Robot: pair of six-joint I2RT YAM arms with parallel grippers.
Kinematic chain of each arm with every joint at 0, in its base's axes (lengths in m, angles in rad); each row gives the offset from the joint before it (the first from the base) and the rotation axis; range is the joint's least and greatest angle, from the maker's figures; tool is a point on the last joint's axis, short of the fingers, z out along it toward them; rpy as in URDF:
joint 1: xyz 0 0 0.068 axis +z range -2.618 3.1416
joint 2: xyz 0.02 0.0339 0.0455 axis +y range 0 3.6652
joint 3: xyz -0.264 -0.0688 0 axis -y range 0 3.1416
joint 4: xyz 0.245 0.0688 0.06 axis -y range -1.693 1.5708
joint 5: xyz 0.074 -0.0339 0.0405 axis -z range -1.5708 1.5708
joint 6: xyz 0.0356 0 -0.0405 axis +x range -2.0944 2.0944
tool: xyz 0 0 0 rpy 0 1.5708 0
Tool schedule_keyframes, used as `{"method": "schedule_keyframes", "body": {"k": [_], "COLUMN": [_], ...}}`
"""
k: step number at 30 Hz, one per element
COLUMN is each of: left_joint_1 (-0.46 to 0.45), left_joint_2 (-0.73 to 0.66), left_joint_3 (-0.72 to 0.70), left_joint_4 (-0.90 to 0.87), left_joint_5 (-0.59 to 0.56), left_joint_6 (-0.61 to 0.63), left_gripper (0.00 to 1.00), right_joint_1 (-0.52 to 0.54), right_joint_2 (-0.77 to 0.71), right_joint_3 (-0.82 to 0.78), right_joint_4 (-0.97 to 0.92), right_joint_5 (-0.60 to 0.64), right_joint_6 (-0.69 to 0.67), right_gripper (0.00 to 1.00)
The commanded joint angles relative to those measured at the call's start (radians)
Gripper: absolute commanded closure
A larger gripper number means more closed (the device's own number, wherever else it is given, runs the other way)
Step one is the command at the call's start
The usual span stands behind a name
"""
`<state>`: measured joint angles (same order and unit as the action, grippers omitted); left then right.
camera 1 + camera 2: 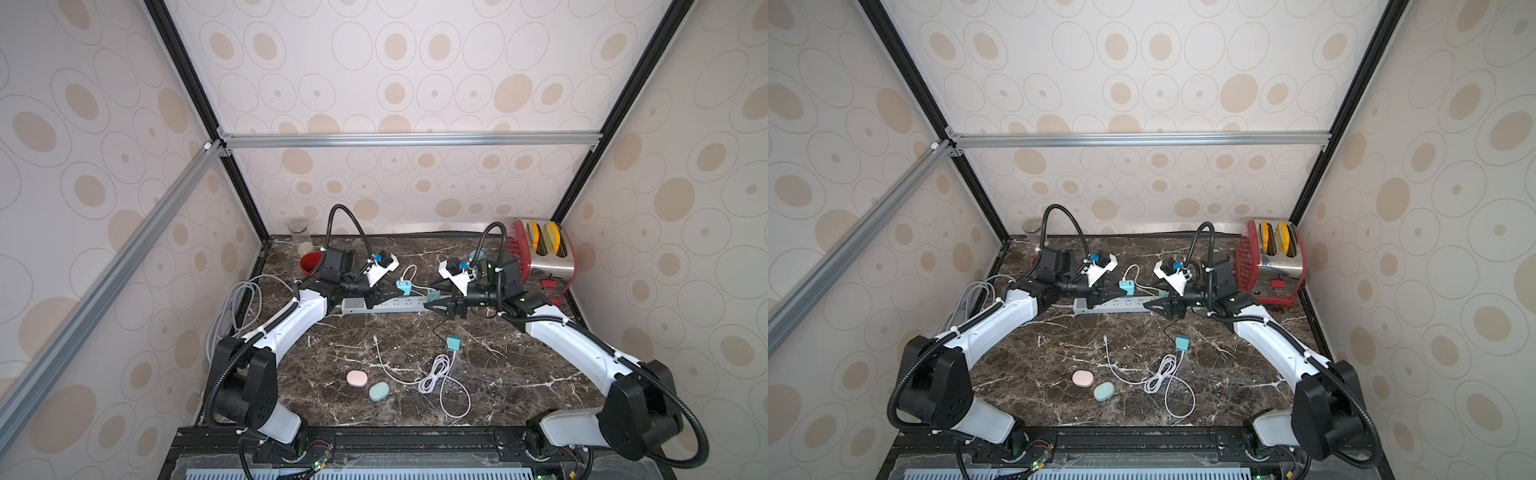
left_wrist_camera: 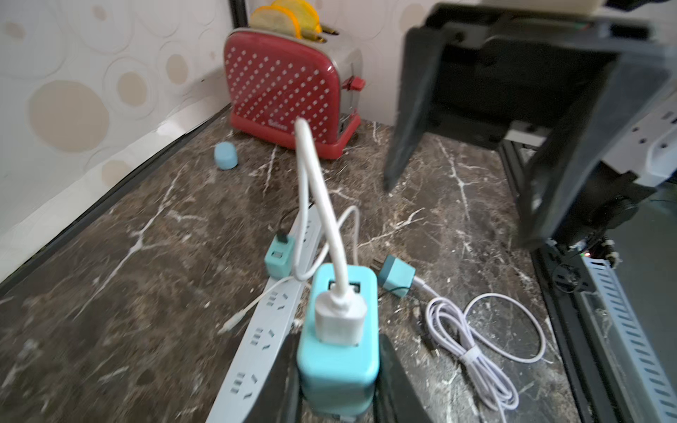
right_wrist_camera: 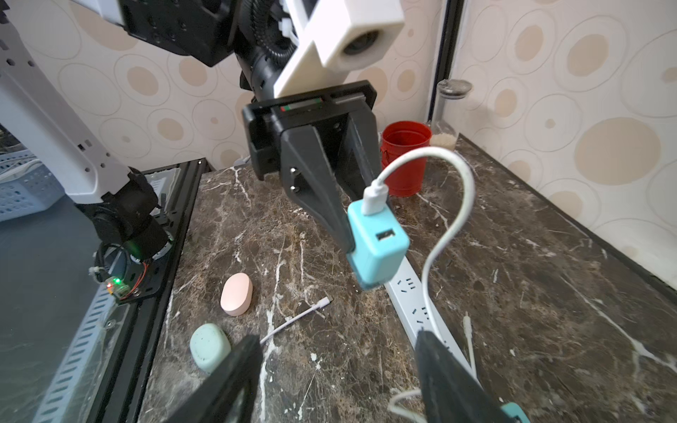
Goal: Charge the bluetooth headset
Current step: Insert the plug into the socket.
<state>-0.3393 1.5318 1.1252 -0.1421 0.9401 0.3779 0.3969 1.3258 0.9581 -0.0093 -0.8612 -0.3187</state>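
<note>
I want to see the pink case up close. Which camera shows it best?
The right wrist view: the pink case looks big and sharp there. Both top views show it small. The left wrist view misses it.

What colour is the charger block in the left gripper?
The charger block is light turquoise; it shows best in the left wrist view.

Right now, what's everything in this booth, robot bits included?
power strip: one, pale grey, back middle
cyan charger: one, cyan, at the strip
teal chargers: two, teal, one on strip, one loose mid-table
white cables: two, white, one in cyan charger, one coiled mid-table
earbud cases: two, pink and mint, near front
toaster: one, red, back right
cup: one, red, back left
jar: one, clear, by cup
left gripper: one, black, shut on cyan charger
right gripper: one, black, open, empty
</note>
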Motion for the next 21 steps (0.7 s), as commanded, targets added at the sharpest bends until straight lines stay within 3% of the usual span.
{"method": "schedule_keyframes", "body": {"k": [1, 9, 13, 19, 21], "left_joint_1": [0.021, 0.113, 0.159, 0.216, 0.228], "left_joint_2": [0.024, 0.130, 0.177, 0.243, 0.261], "left_joint_3": [0.006, -0.042, -0.045, 0.023, 0.090], "left_joint_4": [-0.025, 0.084, 0.130, 0.013, -0.133], "left_joint_5": [-0.028, 0.002, 0.009, 0.046, 0.019], "left_joint_6": [0.127, 0.281, 0.297, 0.413, 0.472], "left_gripper": [1.00, 1.00, 1.00, 1.00, 1.00], "right_joint_1": [-0.006, -0.006, -0.008, -0.014, -0.018], "right_joint_2": [-0.040, -0.026, -0.024, -0.015, -0.010], "right_joint_3": [-0.050, -0.050, -0.059, -0.074, -0.073], "right_joint_4": [0.068, 0.043, 0.043, 0.048, 0.047], "right_joint_5": [0.078, 0.121, 0.122, 0.113, 0.113], "right_joint_6": [0.009, -0.003, -0.003, -0.006, -0.012], "right_gripper": [0.30, 0.30, 0.30, 0.30, 0.30]}}
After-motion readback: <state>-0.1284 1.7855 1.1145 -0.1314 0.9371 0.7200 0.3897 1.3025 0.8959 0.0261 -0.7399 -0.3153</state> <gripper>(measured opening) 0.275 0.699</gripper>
